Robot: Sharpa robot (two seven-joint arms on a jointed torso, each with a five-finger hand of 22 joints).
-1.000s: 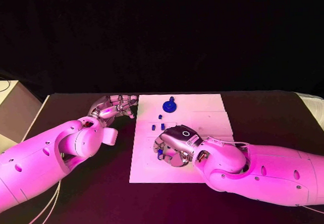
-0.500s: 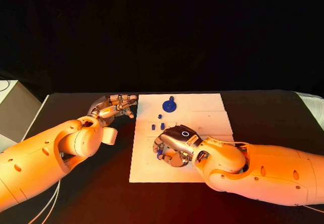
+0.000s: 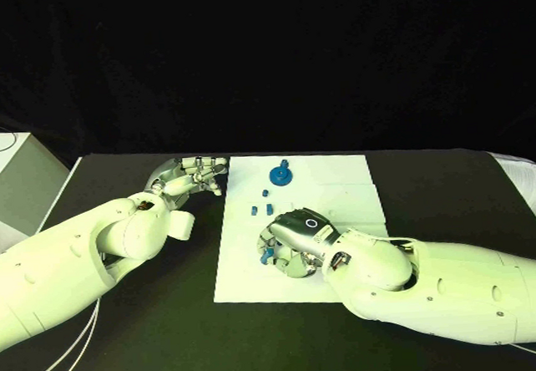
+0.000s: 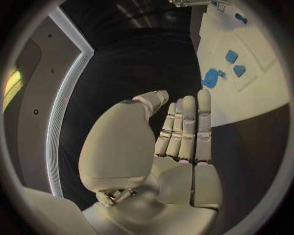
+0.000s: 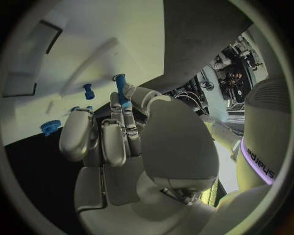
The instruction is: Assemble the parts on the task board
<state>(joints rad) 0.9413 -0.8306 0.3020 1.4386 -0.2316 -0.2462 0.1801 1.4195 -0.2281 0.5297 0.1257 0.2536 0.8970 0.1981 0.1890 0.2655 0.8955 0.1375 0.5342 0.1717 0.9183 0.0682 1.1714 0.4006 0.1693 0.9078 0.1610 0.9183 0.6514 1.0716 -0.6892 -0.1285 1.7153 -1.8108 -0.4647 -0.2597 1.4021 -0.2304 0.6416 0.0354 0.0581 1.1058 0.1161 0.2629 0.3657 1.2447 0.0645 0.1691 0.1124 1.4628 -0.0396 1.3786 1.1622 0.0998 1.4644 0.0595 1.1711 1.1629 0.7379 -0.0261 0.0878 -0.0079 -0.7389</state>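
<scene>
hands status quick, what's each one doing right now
Left hand: open, fingers straight, holding nothing, beside the task board.
Right hand: holding a small blue part at its fingertips over the board.

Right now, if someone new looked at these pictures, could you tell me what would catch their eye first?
Most striking is the right hand, curled down over the near part of the white task board, pinching a small blue peg at its fingertips. Next comes the blue round part near the board's far edge. The left hand hovers with fingers straight above the black table beside the board's far left corner, holding nothing.
</scene>
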